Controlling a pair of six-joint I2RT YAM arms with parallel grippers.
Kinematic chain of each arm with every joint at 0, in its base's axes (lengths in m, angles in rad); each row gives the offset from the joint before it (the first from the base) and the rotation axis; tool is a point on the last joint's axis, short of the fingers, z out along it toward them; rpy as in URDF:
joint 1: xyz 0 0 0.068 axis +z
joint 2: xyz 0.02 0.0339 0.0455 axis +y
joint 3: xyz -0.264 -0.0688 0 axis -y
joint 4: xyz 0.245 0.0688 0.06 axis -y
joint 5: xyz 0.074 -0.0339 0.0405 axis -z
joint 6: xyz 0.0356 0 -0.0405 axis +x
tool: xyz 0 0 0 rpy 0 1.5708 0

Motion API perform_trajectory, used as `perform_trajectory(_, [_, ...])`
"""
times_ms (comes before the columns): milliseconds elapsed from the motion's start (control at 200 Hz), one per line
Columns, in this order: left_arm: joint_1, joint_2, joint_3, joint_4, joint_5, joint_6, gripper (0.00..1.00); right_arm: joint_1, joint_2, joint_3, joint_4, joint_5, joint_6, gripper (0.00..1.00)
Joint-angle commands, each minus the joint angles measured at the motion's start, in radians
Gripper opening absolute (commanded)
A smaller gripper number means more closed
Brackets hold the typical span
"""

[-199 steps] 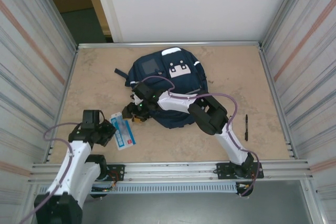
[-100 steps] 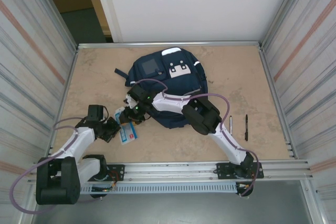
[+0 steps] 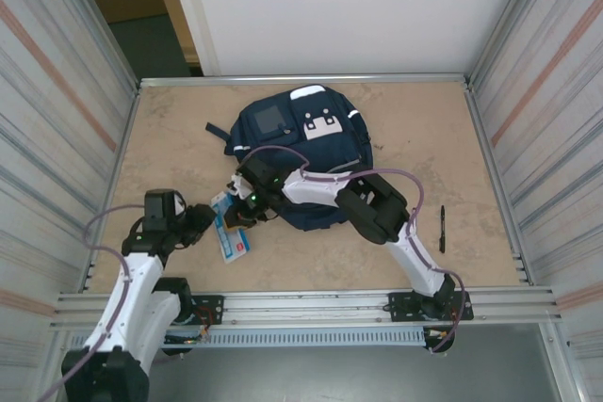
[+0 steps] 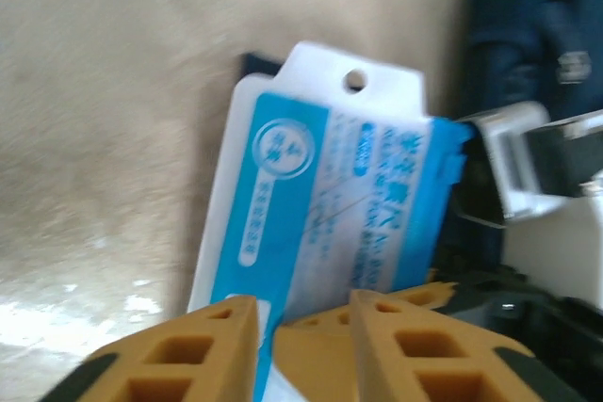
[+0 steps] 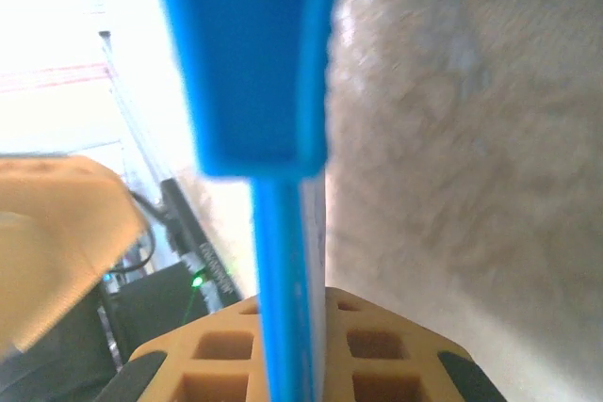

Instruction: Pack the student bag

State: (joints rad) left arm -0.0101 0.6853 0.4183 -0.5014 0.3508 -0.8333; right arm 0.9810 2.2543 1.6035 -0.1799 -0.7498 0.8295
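Now, right gripper (image 5: 287,319) jaws clamp blue packet (image 4: 320,204).

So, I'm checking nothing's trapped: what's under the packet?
Bare table shows around the packet, and a dark edge peeks past its top corner. What that edge belongs to, and anything directly beneath, is covered by the packet itself.

Black pen (image 3: 442,229) lies on table (image 3: 443,129), well apart from blue-white packet (image 3: 233,237).

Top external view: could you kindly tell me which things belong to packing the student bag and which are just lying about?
In hand: student bag; blue-and-white packet.
Lying about: black pen, untouched, apart from the bag.
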Motion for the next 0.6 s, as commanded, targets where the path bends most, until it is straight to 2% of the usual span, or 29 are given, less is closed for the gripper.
perform_trajectory(0, [0.004, -0.046, 0.097, 0.018, 0.077, 0.081, 0.39, -0.031, -0.157, -0.035, 0.042, 0.006, -0.012, 0.0])
perform_trajectory(130, [0.002, -0.024, 0.178, 0.082, 0.186, 0.157, 0.47, -0.094, -0.261, -0.062, -0.021, 0.035, -0.047, 0.0])
perform_trajectory(220, [-0.024, 0.012, 0.234, 0.103, 0.28, 0.249, 0.47, -0.155, -0.351, -0.118, -0.026, 0.052, -0.066, 0.0])
perform_trajectory(276, [-0.079, 0.031, 0.262, 0.122, 0.289, 0.319, 0.46, -0.193, -0.409, -0.151, -0.046, 0.081, -0.096, 0.0])
perform_trajectory(436, [-0.348, 0.128, 0.339, 0.144, 0.09, 0.468, 0.51, -0.332, -0.57, -0.257, -0.096, 0.155, -0.102, 0.0])
perform_trajectory(531, [-0.512, 0.222, 0.365, 0.202, -0.088, 0.524, 0.52, -0.419, -0.679, -0.337, -0.123, 0.204, -0.117, 0.0])
perform_trajectory(596, [-0.583, 0.289, 0.396, 0.23, -0.129, 0.573, 0.54, -0.481, -0.754, -0.393, -0.144, 0.24, -0.116, 0.0])
